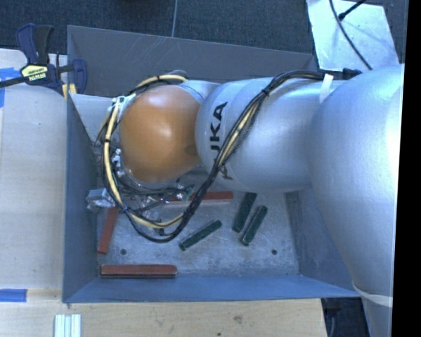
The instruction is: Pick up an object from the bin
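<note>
Camera view: reaches in from the right with the arm (290, 133) and hangs low over the left half of the grey metal bin (81, 214), orange cover (156, 133) uppermost, cables (158, 228) looped beneath. Sets the gripper (100, 198) close to the left wall, likely because a red-brown stick (107, 231) lies there, just beside the bare metal tip and running along that wall. Cannot tell whether spread, pressed together or pinching anything: masked by the cover. Leaves a second red-brown stick (138, 270) flat along the near wall, a third red-brown stick (216, 196) half under the arm, and three dark green sticks (200, 234) out on the floor to the right, probably poorer choices from this pose. Looks like a pick not yet made, every stick lying on the bin floor
</note>
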`<state>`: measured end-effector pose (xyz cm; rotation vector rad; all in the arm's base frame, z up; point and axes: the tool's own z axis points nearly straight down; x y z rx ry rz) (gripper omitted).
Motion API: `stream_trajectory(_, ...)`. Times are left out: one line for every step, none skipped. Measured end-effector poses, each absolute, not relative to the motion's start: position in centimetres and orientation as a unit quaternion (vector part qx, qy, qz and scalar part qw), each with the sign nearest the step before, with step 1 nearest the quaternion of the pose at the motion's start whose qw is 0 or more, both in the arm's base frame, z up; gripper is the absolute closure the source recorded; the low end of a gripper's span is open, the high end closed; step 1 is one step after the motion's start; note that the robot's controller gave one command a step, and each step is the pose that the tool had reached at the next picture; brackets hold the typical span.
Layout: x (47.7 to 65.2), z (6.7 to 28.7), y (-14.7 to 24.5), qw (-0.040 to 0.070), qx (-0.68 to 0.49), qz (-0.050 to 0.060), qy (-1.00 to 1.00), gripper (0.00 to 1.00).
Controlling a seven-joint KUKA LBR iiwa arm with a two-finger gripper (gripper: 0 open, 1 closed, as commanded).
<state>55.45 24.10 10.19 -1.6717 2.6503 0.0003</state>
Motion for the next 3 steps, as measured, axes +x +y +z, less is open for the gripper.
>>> stream_trajectory(58.5, 10.5, 23.7, 0.002, -0.777, 0.0, 0.63, 0.0)
stream_trajectory(59.9, 6.8, 24.0, 0.002, -0.797, 0.001, 0.604, 0.0)
stream_trajectory(59.9, 6.9, 24.0, 0.001, -0.796, 0.001, 0.606, 0.0)
